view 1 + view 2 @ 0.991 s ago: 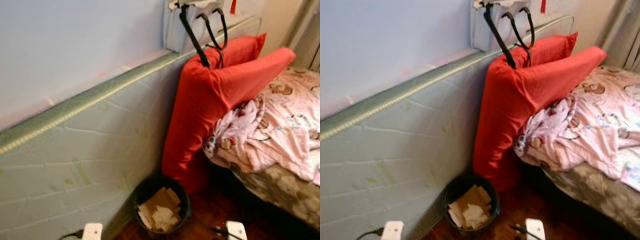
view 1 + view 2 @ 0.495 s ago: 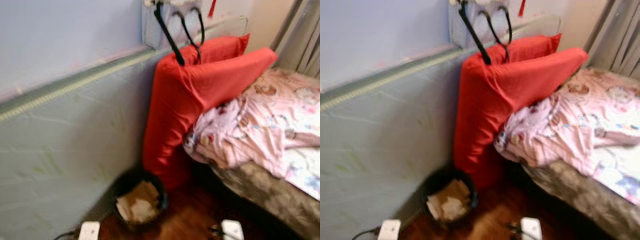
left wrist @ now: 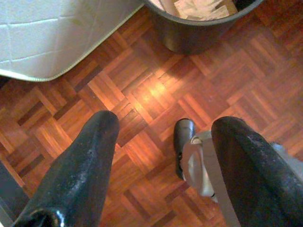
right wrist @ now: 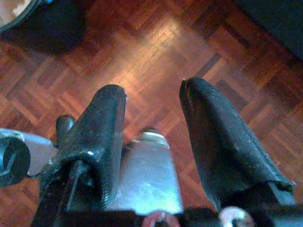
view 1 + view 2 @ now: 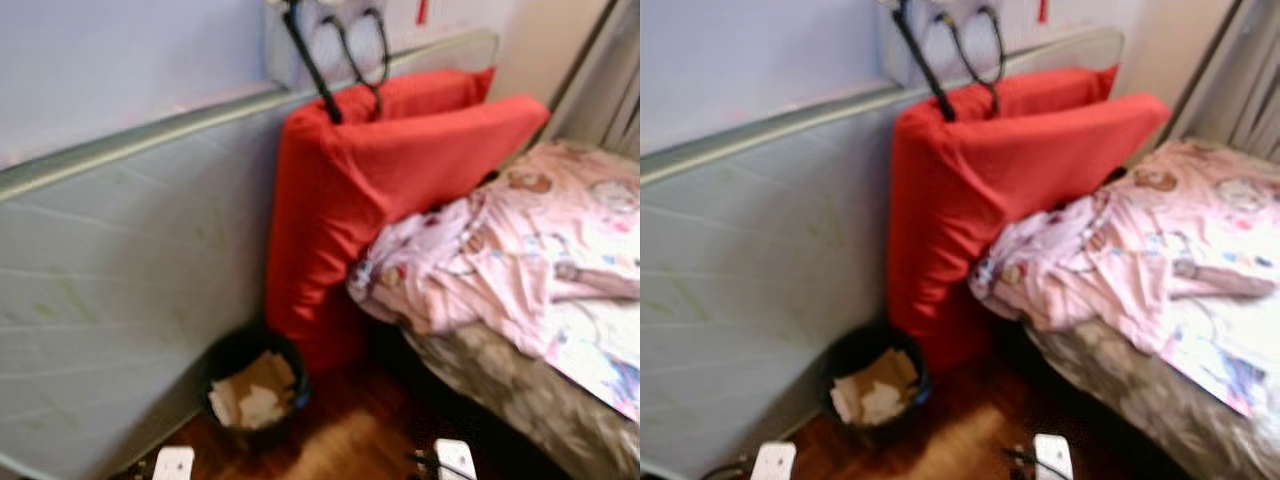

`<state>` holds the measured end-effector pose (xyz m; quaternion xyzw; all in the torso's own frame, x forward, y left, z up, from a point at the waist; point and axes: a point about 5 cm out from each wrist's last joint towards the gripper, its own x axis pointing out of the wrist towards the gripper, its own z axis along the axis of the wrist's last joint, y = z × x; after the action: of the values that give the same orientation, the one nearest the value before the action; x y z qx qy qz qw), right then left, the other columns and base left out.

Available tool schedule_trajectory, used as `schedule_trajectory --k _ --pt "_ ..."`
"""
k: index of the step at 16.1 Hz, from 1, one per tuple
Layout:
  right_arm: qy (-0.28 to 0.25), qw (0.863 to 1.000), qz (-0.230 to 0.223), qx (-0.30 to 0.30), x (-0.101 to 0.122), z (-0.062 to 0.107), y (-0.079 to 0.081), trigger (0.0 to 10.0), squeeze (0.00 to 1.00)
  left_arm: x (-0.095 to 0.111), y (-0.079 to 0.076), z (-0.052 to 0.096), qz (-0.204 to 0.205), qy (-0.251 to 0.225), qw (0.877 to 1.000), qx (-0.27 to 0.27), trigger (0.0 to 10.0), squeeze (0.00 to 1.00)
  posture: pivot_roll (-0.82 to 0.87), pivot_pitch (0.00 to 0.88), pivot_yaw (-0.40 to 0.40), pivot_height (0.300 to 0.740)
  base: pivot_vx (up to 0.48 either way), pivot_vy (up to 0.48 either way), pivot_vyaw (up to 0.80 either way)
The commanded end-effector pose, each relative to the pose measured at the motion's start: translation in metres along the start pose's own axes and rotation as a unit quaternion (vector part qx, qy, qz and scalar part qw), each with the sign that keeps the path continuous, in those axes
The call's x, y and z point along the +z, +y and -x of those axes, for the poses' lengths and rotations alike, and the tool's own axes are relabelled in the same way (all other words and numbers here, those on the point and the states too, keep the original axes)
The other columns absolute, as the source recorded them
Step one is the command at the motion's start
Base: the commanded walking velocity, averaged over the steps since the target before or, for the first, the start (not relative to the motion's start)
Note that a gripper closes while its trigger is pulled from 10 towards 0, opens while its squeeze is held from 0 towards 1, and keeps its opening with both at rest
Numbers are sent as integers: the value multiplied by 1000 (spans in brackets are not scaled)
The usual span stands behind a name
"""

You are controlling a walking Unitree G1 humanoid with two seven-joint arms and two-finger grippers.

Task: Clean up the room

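A black waste bin (image 5: 253, 385) holding crumpled paper stands on the wooden floor at the foot of a pale mattress (image 5: 120, 290) that leans against the wall. A large folded red mattress leans at the head of the bed, where a crumpled pink blanket (image 5: 500, 270) lies. My left gripper (image 3: 161, 165) hangs open over the parquet, with the bin (image 3: 199, 23) just beyond its fingertips. My right gripper (image 4: 154, 127) is open above bare floor, holding nothing.
A grey bag with black straps (image 5: 330, 50) sits on top of the mattress above the folded red one. Grey curtains (image 5: 610, 80) hang at the far right. The bed (image 5: 520, 400) takes up the right side, with open parquet in front of it.
The camera has swung right and the whole scene has shifted left; more of the bed and curtain shows. The bin, red mattress and blanket have not moved.
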<state>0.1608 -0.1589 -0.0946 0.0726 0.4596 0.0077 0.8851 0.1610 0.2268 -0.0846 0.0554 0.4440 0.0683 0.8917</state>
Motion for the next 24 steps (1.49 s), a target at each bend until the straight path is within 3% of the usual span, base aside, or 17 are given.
schedule_trajectory --k 1,18,24 --pt "9 999 -1 -47 17 -2 -18 10000 0 23 -22 -7 -7 -4 999 -39 10000 0 51 0 -19 740 0 -274 0" --pt "8 999 -2 -45 18 -2 -18 10000 0 31 -28 -8 -5 -17 999 -44 10000 0 48 0 -17 740 0 -271 0" --pt "1 999 -12 -46 19 -2 -18 10000 0 29 -26 -8 2 -14 999 -39 10000 0 49 0 -17 740 0 0 0"
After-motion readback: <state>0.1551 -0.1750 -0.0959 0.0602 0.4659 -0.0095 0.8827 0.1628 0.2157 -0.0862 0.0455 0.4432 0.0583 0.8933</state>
